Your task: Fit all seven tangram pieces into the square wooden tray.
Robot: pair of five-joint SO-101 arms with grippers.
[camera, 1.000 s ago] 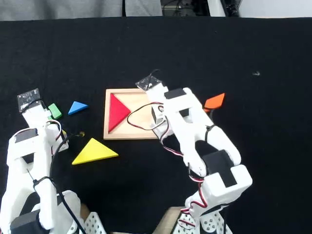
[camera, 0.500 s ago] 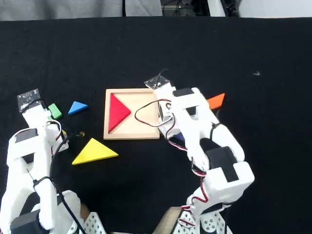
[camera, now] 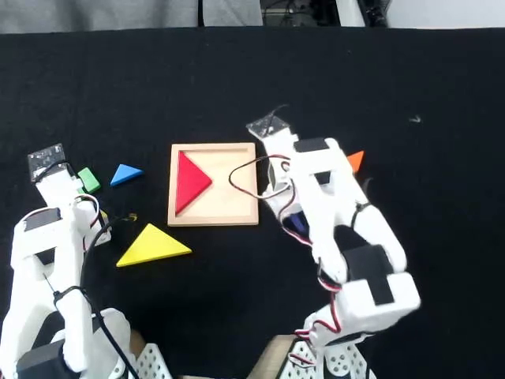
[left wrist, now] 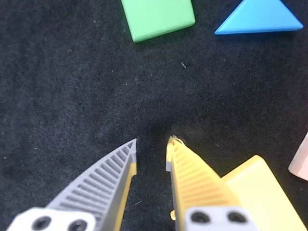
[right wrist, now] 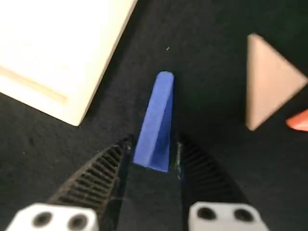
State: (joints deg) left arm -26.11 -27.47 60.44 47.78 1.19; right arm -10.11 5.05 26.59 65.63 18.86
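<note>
High view: a black cloth table (camera: 394,79) holds a square wooden tray (camera: 213,219) with a flat red triangle (camera: 192,180) inside. The right arm (camera: 331,197) hides most of an orange piece (camera: 357,159). The right gripper (right wrist: 153,144) is closing on a blue piece (right wrist: 155,122) on edge beside the tray; the left gripper (left wrist: 151,144) is spread over the table.

The surface (camera: 410,87) is plain black, faintly speckled up close. The tray (camera: 229,210) is pale natural wood, and the triangle (camera: 189,180) inside it is red. On the black lie a yellow triangle (camera: 151,246), a light blue triangle (camera: 125,174), a green piece (camera: 88,180) and an orange piece (camera: 356,160). A dark blue piece (right wrist: 156,115) sits between the black, ribbed fingers of the right hand (right wrist: 152,140), near a pale beige-pink triangle (right wrist: 267,86). The left hand (left wrist: 152,142) has one grey ribbed finger and one yellow. The left arm (camera: 39,245) and right arm (camera: 347,221) are white with black blocks.
</note>
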